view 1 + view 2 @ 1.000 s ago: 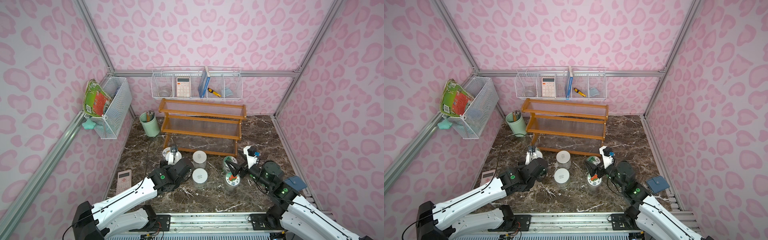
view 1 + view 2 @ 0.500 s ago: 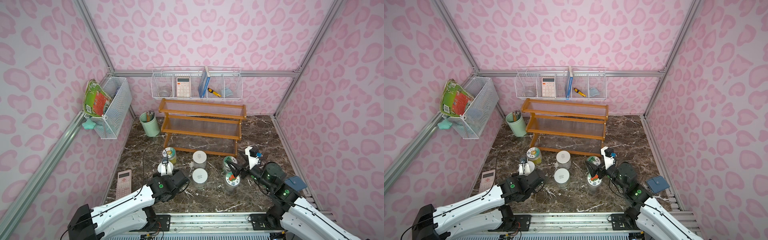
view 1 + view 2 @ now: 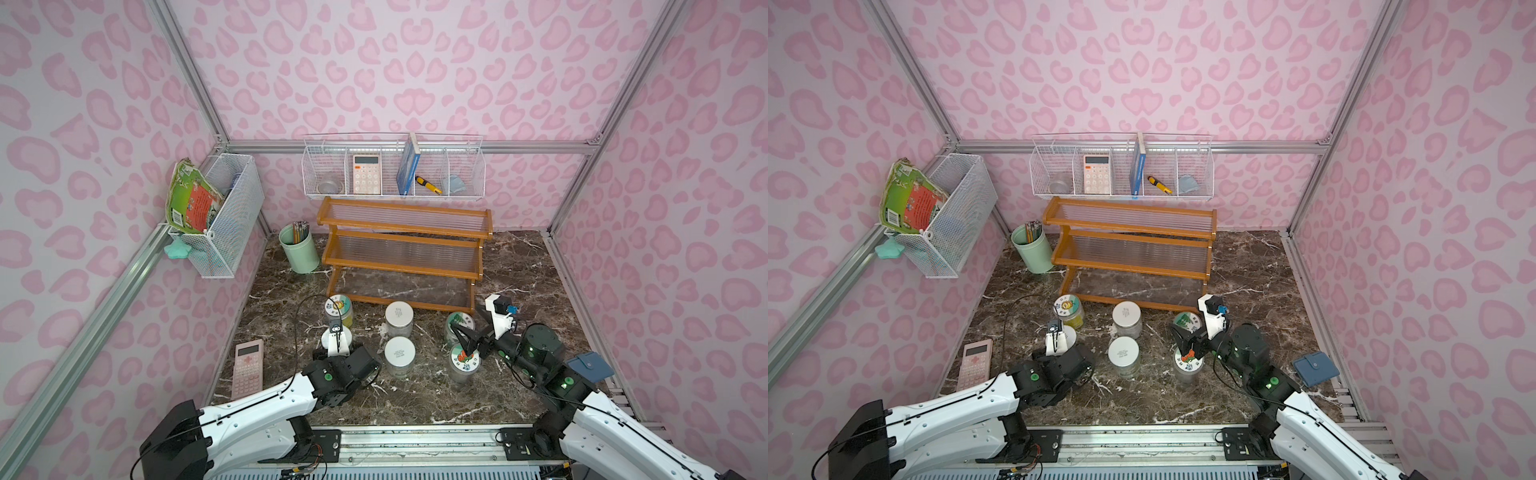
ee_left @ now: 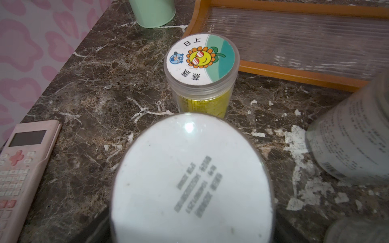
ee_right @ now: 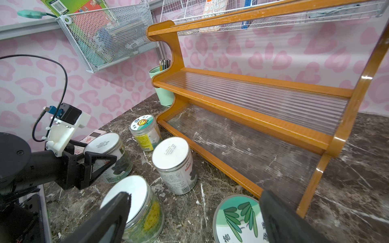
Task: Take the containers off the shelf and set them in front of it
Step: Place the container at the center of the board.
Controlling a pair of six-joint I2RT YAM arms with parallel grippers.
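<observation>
Right wrist view shows the right pincer [image 5: 194, 196] with its jaws spread wide, gripping nothing. It hangs just above the green-leaf jar [image 5: 237, 218], which stands before the shelf [image 5: 252, 117] near its right end. In a top view the orange-picture jar [image 3: 463, 363] stands just beside that one, a little farther from the shelf. The left pincer [image 5: 101, 152] straddles a white-lid jar [image 4: 189, 178] standing on the tabletop [image 3: 415, 399] off the shelf's left end. Whether those jaws clamp it or merely flank it I cannot tell. Between that jar and the shelf's lowest tier stands the sunflower jar [image 3: 338, 306]. Before the shelf's middle stand a second white-lid jar [image 3: 399, 318] and, farther out, a third white-lid jar [image 3: 399, 353].

That makes six, all down in front of the shelf, whose three tiers look bare in both top views. I judge the task nearly finished: what seems left is for the left pincer to come clear of its jar and for both to pull away.

Against a second ago, the left pincer has drawn back from the shelf's lowest tier, where it covered the sunflower jar; that jar is now in plain sight. The right pincer is as wide as it was and has barely shifted.
</observation>
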